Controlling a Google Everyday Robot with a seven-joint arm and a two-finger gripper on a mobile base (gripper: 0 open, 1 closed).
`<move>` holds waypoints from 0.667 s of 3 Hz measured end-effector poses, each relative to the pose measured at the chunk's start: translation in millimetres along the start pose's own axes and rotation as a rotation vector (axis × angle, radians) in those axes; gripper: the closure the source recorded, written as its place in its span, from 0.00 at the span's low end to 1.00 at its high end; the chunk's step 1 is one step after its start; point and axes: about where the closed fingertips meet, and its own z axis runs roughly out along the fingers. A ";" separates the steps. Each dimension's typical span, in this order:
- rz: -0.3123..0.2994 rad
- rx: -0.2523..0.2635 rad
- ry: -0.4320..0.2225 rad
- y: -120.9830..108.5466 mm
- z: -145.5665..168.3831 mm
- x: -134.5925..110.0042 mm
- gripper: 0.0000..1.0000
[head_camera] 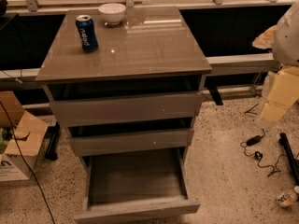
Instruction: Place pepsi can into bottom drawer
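Observation:
The pepsi can [87, 32] is dark blue with white lettering and stands upright on the glossy cabinet top [149, 45], left of its centre. The bottom drawer [135, 178] is pulled far out, and its flat grey base is bare. The two shallower drawers above it, the top drawer [126, 108] and the middle drawer [131, 141], are each slightly ajar. My gripper [276, 99] shows as pale yellowish shapes at the right edge of the view. It is well to the right of the cabinet, far from the can, and holds nothing that shows.
A white bowl [112, 12] sits at the back of the cabinet top, right of the can. A cardboard box [21, 139] stands on the floor at left. Cables and a plug [256, 141] lie on the speckled floor at right, with a small bottle [287, 198] near the corner.

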 end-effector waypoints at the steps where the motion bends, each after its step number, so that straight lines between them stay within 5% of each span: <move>1: 0.000 0.000 0.000 0.0 0.0 -0.1 0.00; 2: -0.021 0.011 -0.050 -9.3 9.3 -23.5 0.00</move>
